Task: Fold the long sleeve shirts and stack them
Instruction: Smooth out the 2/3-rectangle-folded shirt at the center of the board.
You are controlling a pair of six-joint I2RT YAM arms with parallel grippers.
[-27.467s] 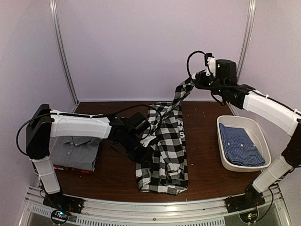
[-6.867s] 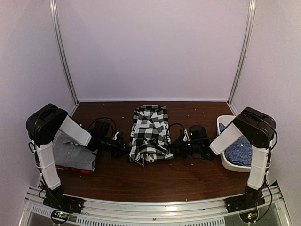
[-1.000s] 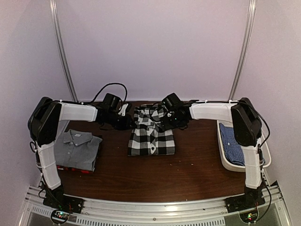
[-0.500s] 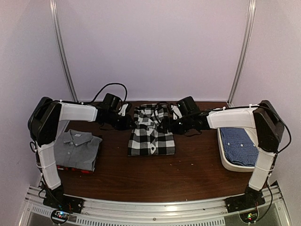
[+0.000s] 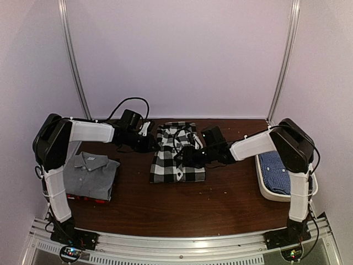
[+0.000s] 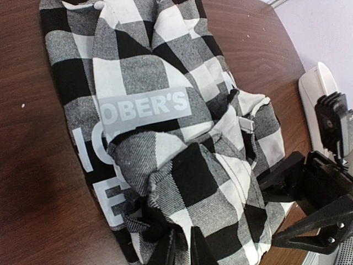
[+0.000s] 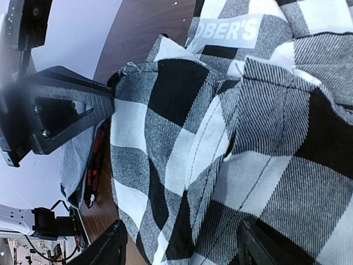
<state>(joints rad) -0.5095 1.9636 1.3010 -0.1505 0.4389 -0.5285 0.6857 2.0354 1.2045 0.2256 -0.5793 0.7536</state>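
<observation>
Grey plain collared shirt [image 5: 91, 174] lies folded at left. At centre, left tool [image 6: 179, 249] pinches the edge of the folded black-and-white check cloth shirt [image 5: 177, 165] on the dark wooden tabletop [image 5: 231, 199]; right tool [image 7: 182, 247] stands wide over it.

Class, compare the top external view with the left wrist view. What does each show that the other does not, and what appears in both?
Only the top external view shows the folded plain grey collared shirt at the table's left, the blue fine-checked shirt lying in the tub, and both arms whole. Only the left wrist view shows the grey printed patch reading OBER'S on the cloth. Both show the black-and-white check shirt, the white oval plastic tub (only an edge of it in the wrist view) and the right gripper, open at that shirt.
</observation>
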